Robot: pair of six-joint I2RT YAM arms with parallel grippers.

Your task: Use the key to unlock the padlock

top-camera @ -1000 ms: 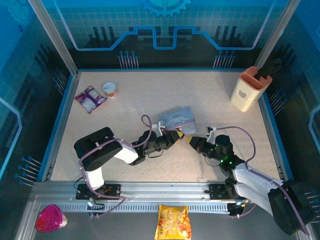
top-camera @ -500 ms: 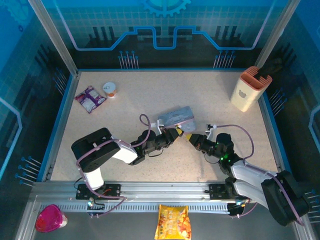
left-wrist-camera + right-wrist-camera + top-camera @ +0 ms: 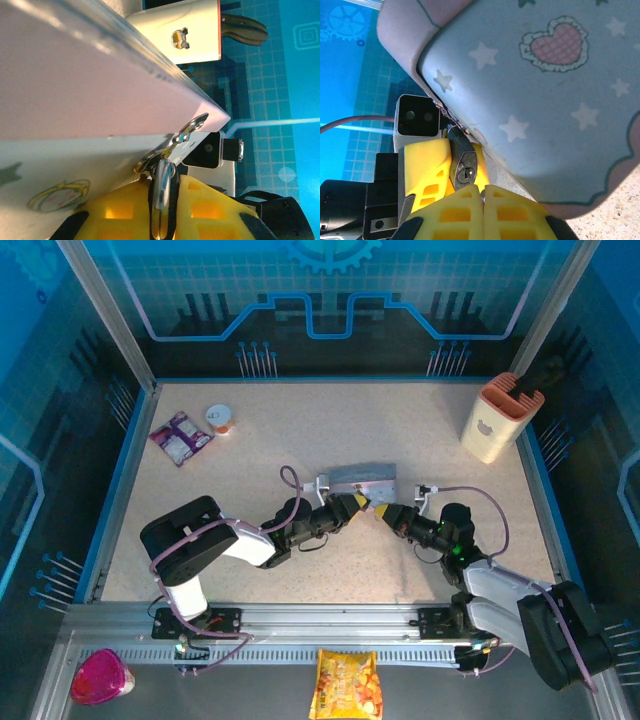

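Found the padlock (image 3: 464,167) nipped in the nearly shut left pincer (image 3: 162,200), hung from the tin box (image 3: 545,100). Gripped the key (image 3: 482,194) in the fully shut right pincer (image 3: 483,202), tip just short of the keyhole (image 3: 463,175). Had crept closer within the last second, box swung round: insertion likely next. Saw keyhole from right wrist, shackle (image 3: 161,182) and hasp (image 3: 192,126) from left.

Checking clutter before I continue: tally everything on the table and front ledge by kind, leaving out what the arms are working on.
Snack packets: 2 (purple packet, yellow packet)
Cup: 1
Holder: 1
Dark tool in the holder: 1
Pink container: 1
Total: 6
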